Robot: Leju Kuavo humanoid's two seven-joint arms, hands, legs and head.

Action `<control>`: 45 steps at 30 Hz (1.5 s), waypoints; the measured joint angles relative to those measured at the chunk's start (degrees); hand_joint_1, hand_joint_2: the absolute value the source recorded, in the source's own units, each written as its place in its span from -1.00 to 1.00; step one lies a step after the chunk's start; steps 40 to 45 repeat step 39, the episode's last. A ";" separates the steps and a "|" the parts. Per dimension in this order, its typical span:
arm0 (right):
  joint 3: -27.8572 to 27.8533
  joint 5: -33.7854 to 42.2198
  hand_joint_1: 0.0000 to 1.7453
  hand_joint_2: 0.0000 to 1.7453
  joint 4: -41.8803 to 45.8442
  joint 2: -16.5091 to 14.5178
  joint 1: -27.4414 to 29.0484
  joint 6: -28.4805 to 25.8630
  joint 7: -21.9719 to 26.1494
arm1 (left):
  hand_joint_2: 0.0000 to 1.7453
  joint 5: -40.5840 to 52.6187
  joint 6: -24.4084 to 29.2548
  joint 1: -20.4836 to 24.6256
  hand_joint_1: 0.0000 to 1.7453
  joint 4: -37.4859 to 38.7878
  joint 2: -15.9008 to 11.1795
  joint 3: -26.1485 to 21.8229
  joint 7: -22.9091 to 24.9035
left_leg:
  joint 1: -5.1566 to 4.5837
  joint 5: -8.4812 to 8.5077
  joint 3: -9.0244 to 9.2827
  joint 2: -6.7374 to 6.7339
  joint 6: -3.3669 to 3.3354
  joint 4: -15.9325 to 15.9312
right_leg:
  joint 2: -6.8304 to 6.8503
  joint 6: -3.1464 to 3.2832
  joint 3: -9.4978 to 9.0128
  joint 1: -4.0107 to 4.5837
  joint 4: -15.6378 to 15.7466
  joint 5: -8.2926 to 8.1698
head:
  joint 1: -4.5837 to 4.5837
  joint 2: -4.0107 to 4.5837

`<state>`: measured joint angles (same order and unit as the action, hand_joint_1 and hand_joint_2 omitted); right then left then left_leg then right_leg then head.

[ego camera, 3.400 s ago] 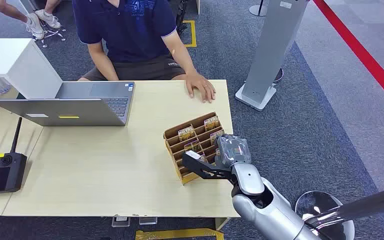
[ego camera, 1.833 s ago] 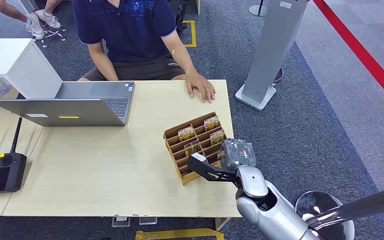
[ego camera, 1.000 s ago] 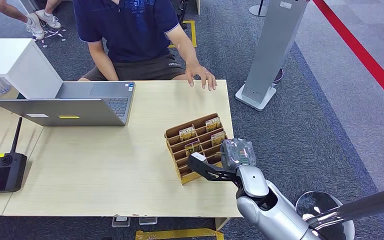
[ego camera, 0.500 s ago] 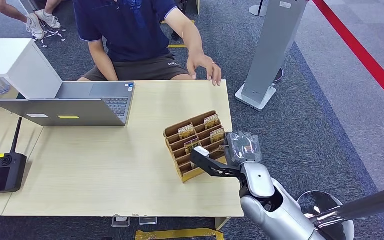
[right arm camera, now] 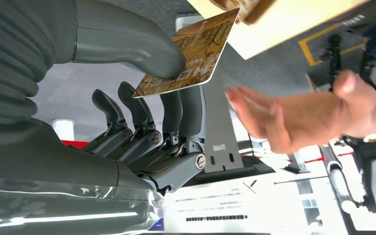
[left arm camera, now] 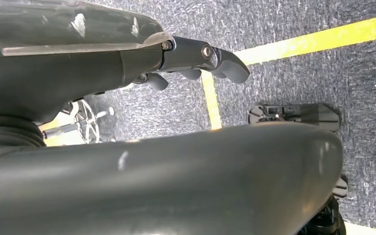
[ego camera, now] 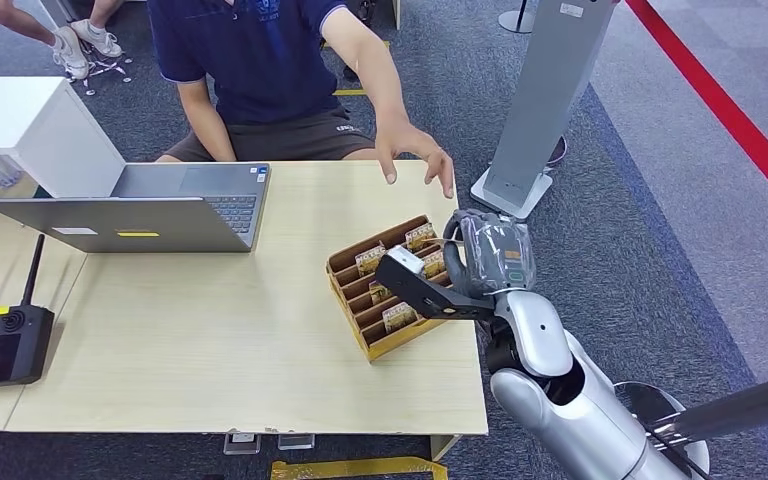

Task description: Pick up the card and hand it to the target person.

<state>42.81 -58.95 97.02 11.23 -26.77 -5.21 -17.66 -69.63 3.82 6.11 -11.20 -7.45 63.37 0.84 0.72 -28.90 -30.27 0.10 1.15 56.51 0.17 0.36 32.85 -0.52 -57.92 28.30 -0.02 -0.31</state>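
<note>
A gold-brown card point(right arm camera: 191, 56) is pinched between the thumb and fingers of my right hand point(right arm camera: 142, 127). In the head view that right hand point(ego camera: 490, 255) is raised above the far right end of the wooden card holder point(ego camera: 365, 330), which has several more cards in its slots. The seated person in a dark blue shirt holds an open hand point(ego camera: 415, 150) above the table's far edge, just beyond my hand. In the right wrist view the person's palm point(right arm camera: 293, 115) lies close to the card without touching it. My left hand point(left arm camera: 196, 56) hangs beside my body, fingers apart, holding nothing.
The light wooden table point(ego camera: 210, 330) carries an open laptop point(ego camera: 130, 205) at the far left and a black device with two antennas point(ego camera: 0, 340) at the left edge. A grey stand point(ego camera: 540, 100) rises from the carpet right of the table. A white box point(ego camera: 20, 125) stands far left.
My right hand has lifted from the card holder with a card and moved toward the person. The person's hand has left the table and reached toward my hand.
</note>
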 joint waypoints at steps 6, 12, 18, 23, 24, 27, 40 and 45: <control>0.88 4.70 0.70 1.00 -7.02 -3.41 -6.51 -6.26 4.62 | -1.00 0.44 -0.10 1.02 -1.00 -0.01 0.20 0.04 0.46 | 0.01 0.04 -0.03 0.01 0.00 0.00 | 0.04 0.02 0.00 0.01 -0.02 -0.02 | 0.00 0.00; 1.75 7.25 0.70 1.00 -18.59 -8.65 -12.04 -12.13 8.72 | -1.00 0.45 -0.34 1.43 -1.00 0.01 0.36 0.12 1.33 | 0.01 0.05 -0.05 0.02 0.01 0.00 | 0.04 0.02 0.01 0.01 -0.05 -0.02 | 0.00 0.00; 2.46 9.01 0.70 1.00 -28.60 -13.59 -15.15 -14.49 11.55 | -1.00 0.00 -0.19 1.40 -1.00 0.01 0.40 0.42 1.56 | 0.01 0.04 -0.06 0.02 0.01 0.00 | 0.03 0.02 0.03 0.00 -0.05 -0.01 | 0.00 0.00; 2.94 9.40 0.27 1.00 -34.97 -16.69 -16.28 -15.76 12.60 | -1.00 -0.64 -0.08 1.11 -1.00 0.01 0.42 0.45 1.20 | 0.01 0.04 -0.06 0.02 0.01 0.00 | 0.04 0.02 0.03 0.00 -0.05 -0.01 | 0.00 0.00; 3.02 9.49 -0.15 1.00 -36.03 -17.16 -16.42 -15.99 12.75 | -1.00 -0.67 -0.04 1.08 -1.00 0.01 0.42 0.45 1.17 | 0.01 0.04 -0.06 0.02 0.01 0.00 | 0.04 0.02 0.03 0.00 -0.05 -0.01 | 0.00 0.00; 3.24 9.73 -1.00 1.00 -39.00 -18.40 -16.79 -16.44 13.23 | -1.00 -0.66 -0.11 1.01 -1.00 0.01 0.46 0.50 1.16 | 0.00 0.04 -0.05 0.02 0.01 0.00 | 0.04 0.02 0.04 0.00 -0.05 -0.01 | 0.00 0.00; 3.79 9.52 -1.00 1.00 -43.61 -20.30 -17.15 -16.63 13.19 | -1.00 -1.16 -0.35 0.70 -1.00 0.01 0.48 0.96 0.47 | 0.00 0.04 -0.02 0.01 0.01 0.00 | 0.03 0.02 0.04 0.00 -0.04 -0.01 | 0.00 0.00; 3.79 9.52 -1.00 1.00 -43.61 -20.30 -17.15 -16.63 13.19 | -1.00 -1.16 -0.35 0.70 -1.00 0.01 0.48 0.96 0.47 | 0.00 0.04 -0.02 0.01 0.01 0.00 | 0.03 0.02 0.04 0.00 -0.04 -0.01 | 0.00 0.00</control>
